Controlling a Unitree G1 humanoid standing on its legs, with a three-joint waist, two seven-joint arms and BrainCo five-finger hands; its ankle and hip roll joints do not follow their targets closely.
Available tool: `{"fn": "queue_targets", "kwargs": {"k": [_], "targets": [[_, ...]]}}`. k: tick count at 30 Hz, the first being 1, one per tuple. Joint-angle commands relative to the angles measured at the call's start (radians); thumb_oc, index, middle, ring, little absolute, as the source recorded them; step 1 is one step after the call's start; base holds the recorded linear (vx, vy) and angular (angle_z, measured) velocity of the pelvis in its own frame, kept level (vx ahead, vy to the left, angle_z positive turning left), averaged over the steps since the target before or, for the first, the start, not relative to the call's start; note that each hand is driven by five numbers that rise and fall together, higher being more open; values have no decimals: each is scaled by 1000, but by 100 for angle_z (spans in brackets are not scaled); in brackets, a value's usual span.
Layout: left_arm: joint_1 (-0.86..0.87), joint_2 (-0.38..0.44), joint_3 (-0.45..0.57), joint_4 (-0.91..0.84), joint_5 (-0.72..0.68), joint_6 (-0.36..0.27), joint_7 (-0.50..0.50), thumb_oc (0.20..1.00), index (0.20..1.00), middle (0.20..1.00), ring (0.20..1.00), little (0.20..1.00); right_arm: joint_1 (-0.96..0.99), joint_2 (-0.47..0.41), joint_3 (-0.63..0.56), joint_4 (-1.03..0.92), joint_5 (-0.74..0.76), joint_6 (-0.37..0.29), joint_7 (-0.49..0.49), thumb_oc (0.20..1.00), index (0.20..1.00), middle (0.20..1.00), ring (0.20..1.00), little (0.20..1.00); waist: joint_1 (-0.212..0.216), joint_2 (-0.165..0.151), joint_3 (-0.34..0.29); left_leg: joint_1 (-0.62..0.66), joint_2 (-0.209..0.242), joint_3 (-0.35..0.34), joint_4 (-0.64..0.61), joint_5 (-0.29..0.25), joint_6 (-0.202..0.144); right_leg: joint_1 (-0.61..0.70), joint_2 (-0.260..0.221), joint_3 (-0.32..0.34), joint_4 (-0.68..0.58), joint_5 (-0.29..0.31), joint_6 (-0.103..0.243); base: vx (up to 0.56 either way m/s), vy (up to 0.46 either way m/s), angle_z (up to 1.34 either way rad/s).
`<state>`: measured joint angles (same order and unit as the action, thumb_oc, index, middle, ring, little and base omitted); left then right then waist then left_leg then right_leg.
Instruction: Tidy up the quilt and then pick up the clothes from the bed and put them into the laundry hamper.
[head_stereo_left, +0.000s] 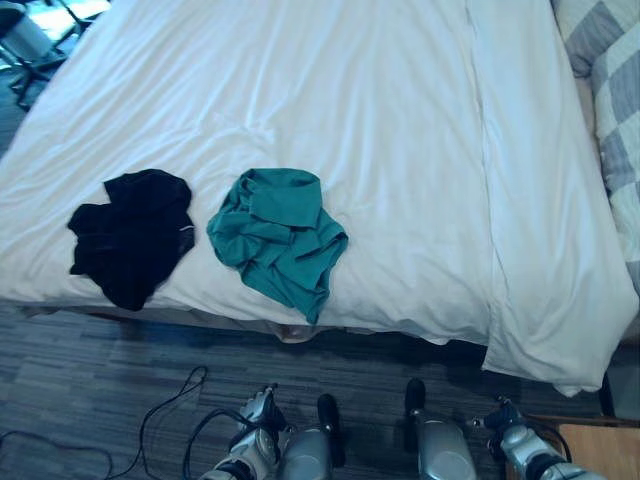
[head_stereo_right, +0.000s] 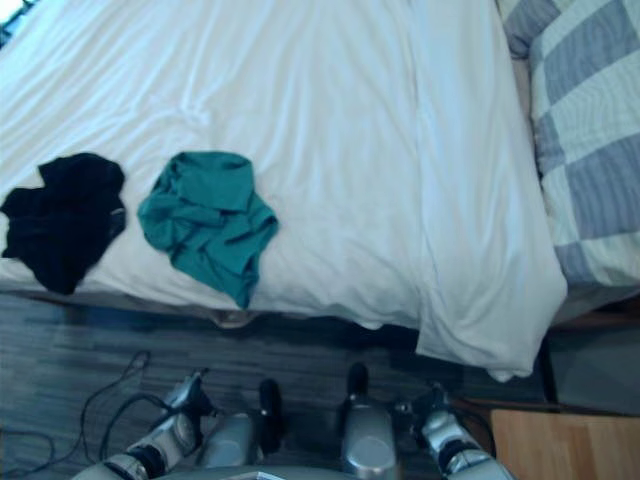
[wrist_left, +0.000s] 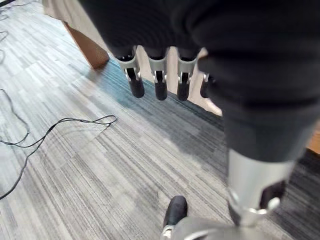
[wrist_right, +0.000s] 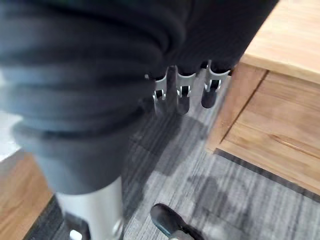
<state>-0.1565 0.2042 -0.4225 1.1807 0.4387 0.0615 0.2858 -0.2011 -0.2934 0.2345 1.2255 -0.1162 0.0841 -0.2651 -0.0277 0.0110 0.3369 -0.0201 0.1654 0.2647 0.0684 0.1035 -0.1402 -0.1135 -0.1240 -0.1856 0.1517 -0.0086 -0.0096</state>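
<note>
Still unfetched: green garment (head_stereo_left: 277, 233), black garment (head_stereo_left: 131, 234).

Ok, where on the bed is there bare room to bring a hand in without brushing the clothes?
The quilt is bare past the clothes toward its far side, and between the green garment and the folded quilt edge on the right. It is crowded at the near left edge, where the black garment lies beside the green one with a narrow strip between. Both hands hang low over the floor.
</note>
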Motion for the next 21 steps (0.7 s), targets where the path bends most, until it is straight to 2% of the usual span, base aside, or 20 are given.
{"fn": "queue_targets", "kwargs": {"k": [1,3,4,5,6,7,8,9,10,11,12,13,14,15,16,18,19,20,21], "targets": [[-11,-1,-25,46,10,-11,20,1000,1000,1000,1000,1000,73,24,-4,42,-1,11,5,1000,1000,1000,1000,1000,-30,-49,-80,-3,104,-23,17,-87,-9,87,-170,26,-197,-3,195,-44,506,5],[-7,2,-46,54,40,-9,1,1000,1000,1000,1000,1000,106,22,-17,67,-12,16,19,1000,1000,1000,1000,1000,-45,-41,-107,28,212,30,-46,-4,-29,99,-207,-5,-195,-6,217,17,562,59],[-11,7,-64,57,64,-11,-12,1000,1000,1000,1000,1000,122,13,-31,85,-11,18,23,1000,1000,1000,1000,1000,-55,-38,-123,41,249,64,-68,17,-50,113,-229,-22,-200,-14,237,105,596,83],[-8,9,-86,55,88,-14,-24,1000,1000,1000,1000,1000,139,10,-45,105,-14,21,26,1000,1000,1000,1000,1000,-58,-24,-142,58,255,80,-109,18,-66,129,-241,-40,-197,-14,249,124,637,53],[-16,5,-113,46,109,-22,-35,1000,1000,1000,1000,1000,160,6,-67,121,-10,21,28,1000,1000,1000,1000,1000,-72,-20,-155,62,257,115,-149,19,-88,137,-272,-60,-191,7,265,85,398,46],[-15,3,-116,46,111,-22,-37,1000,1000,1000,1000,1000,164,4,-70,121,-10,19,29,1000,1000,1000,1000,1000,-73,-20,-158,62,254,112,-149,18,-89,143,-276,-66,-193,7,268,33,610,53],[-22,16,-149,29,141,-24,-50,1000,1000,1000,1000,1000,182,13,-108,137,7,33,30,1000,1000,1000,1000,1000,-84,-34,-150,41,189,95,-149,-12,-74,137,-329,-62,-163,118,271,-10,541,82],[-31,30,-152,29,149,-23,-50,1000,1000,1000,1000,1000,185,27,-115,136,20,33,27,1000,1000,1000,1000,1000,-90,-43,-146,45,162,107,-149,-28,-65,114,-360,-71,-140,176,271,-22,539,90],[-31,30,-152,29,149,-23,-50,1000,1000,1000,1000,1000,185,28,-115,136,20,33,27,1000,1000,1000,1000,1000,-89,-46,-147,44,159,109,-149,-29,-64,111,-362,-68,-140,177,271,11,563,105],[-25,58,-127,32,137,-15,-59,1000,1000,1000,1000,1000,185,51,-103,119,37,30,31,1000,1000,1000,1000,1000,-80,-49,-138,68,122,147,-147,-71,-36,82,-372,-128,-66,143,253,42,558,52],[-18,66,-127,35,140,-15,-69,1000,1000,1000,1000,1000,186,64,-94,111,38,26,34,1000,1000,1000,1000,1000,-86,-50,-132,80,101,160,-146,-87,-17,64,-332,-124,-14,98,238,45,552,12],[-18,67,-127,34,140,-16,-70,1000,1000,1000,1000,1000,186,65,-93,111,39,26,33,1000,1000,1000,1000,1000,-84,-51,-132,81,102,162,-146,-89,-18,59,-332,-120,-5,91,237,39,527,-44],[-11,82,-117,48,147,-7,-88,1000,1000,1000,1000,1000,178,70,-83,93,48,17,34,1000,1000,1000,1000,1000,-107,-51,-113,102,64,185,-149,-102,10,14,-195,-93,66,2,221,46,524,-50],[-10,91,-110,65,158,1,-99,1000,1000,1000,1000,1000,173,72,-75,88,50,13,29,1000,1000,1000,1000,1000,-114,-51,-105,114,40,198,-148,-113,24,-2,-124,-92,84,-41,212,73,666,-57],[-6,99,-90,87,156,11,-103,1000,1000,1000,1000,1000,162,72,-56,79,43,8,25,1000,1000,1000,1000,1000,-115,-54,-95,128,13,207,-144,-133,39,-6,-72,-115,89,-63,191,76,396,-35],[6,108,-51,114,144,23,-109,1000,1000,1000,1000,1000,150,73,-26,56,21,3,30,1000,1000,1000,1000,1000,-117,-56,-87,132,-30,206,-87,-194,60,-24,-10,-150,73,-82,160,126,325,-23],[12,106,-27,118,130,28,-104,1000,1000,1000,1000,1000,147,65,-24,40,21,1,30,1000,1000,1000,1000,1000,-121,-56,-83,137,-55,203,-39,-233,67,-30,-4,-148,52,-86,151,118,205,-14],[13,105,-26,118,130,28,-104,1000,1000,1000,1000,1000,148,64,-22,38,21,1,31,1000,1000,1000,1000,1000,-122,-55,-81,134,-51,202,-29,-241,68,-27,-3,-149,51,-86,151,250,259,0],[17,91,-2,105,101,18,-86,1000,1000,1000,1000,1000,146,49,-15,14,28,-5,31,1000,1000,1000,1000,1000,-139,-40,-79,126,-73,196,110,-295,59,3,-1,-120,-15,-83,123,264,189,12]]}}
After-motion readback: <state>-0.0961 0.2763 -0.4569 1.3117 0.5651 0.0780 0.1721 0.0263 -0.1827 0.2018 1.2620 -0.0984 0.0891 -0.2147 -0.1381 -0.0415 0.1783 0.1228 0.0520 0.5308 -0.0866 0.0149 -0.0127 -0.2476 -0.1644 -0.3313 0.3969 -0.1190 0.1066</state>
